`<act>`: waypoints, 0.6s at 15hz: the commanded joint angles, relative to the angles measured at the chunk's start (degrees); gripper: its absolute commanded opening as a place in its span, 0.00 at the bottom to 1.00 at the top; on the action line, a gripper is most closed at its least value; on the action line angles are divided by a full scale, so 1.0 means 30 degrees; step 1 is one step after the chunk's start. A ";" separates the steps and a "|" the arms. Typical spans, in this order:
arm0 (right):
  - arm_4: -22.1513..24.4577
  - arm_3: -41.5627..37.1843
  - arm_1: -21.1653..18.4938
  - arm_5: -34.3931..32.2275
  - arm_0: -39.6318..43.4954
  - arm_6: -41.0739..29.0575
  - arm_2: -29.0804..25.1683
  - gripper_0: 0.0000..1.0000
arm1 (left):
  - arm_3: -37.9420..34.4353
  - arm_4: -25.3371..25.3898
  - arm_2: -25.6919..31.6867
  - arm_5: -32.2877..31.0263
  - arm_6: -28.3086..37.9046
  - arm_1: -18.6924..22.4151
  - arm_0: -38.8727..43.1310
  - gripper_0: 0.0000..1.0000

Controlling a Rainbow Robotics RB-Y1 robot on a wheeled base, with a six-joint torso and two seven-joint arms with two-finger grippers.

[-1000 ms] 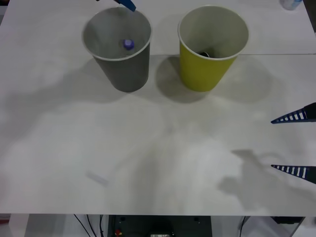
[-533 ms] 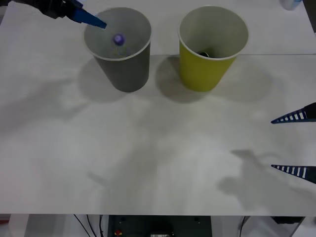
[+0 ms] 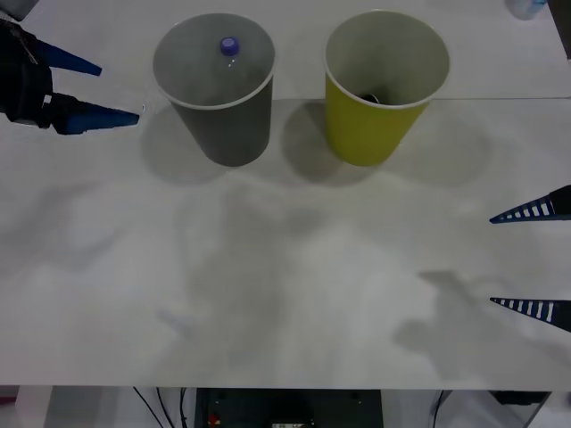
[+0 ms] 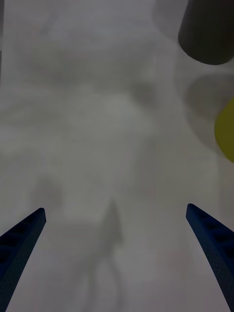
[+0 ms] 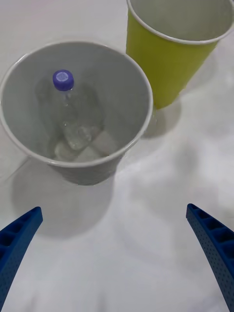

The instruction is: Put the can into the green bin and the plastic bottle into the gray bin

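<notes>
The gray bin stands upright at the back left, and the green bin is just to its right. Inside the gray bin the plastic bottle leans against the wall with its purple cap up. Low inside the green bin lies a dark shape, mostly hidden; I cannot tell whether it is the can. My left gripper hangs open and empty to the left of the gray bin, clear of it, with the green bin beyond. Near the table's right edge my right gripper is open and holds nothing.
A pale object sits at the far right corner of the white table. A seam crosses the tabletop behind the bins. The right wrist view catches the gray bin and the green bin far off.
My left gripper has drawn away from above the gray bin, leftward and toward the front. The bottle has shifted inside the gray bin toward its far wall. The right arm has not moved.
</notes>
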 commanded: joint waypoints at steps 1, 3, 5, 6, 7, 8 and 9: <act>0.0000 0.0000 0.0000 0.0000 0.0000 -0.0001 0.0000 1.00 | -0.1265 0.0002 0.1389 -0.0009 -0.1723 -0.0030 0.2213 1.00; 0.0000 0.0000 0.0000 0.0000 0.0000 -0.0001 0.0000 1.00 | -0.1734 0.0120 0.2356 -0.0009 -0.3511 -0.0264 0.3736 1.00; 0.0000 0.0000 0.0000 0.0000 0.0000 -0.0001 0.0000 1.00 | -0.1793 0.0530 0.3586 -0.0331 -0.5884 -0.1085 0.5406 1.00; 0.0000 0.0000 0.0000 0.0000 0.0000 -0.0001 0.0000 1.00 | -0.1793 0.0500 0.4084 -0.0712 -0.6909 -0.1553 0.5875 1.00; 0.0000 0.0000 0.0000 0.0000 0.0000 -0.0001 0.0000 1.00 | -0.1793 0.0413 0.4582 -0.1268 -0.7934 -0.2110 0.6314 1.00; 0.0000 0.0000 0.0000 0.0000 0.0000 -0.0001 0.0000 1.00 | -0.1793 0.0383 0.5168 -0.1737 -0.9165 -0.2725 0.6841 1.00; 0.0000 0.0000 0.0000 0.0000 0.0000 -0.0001 0.0000 1.00 | -0.1793 0.0295 0.5608 -0.2147 -1.0454 -0.3370 0.7398 1.00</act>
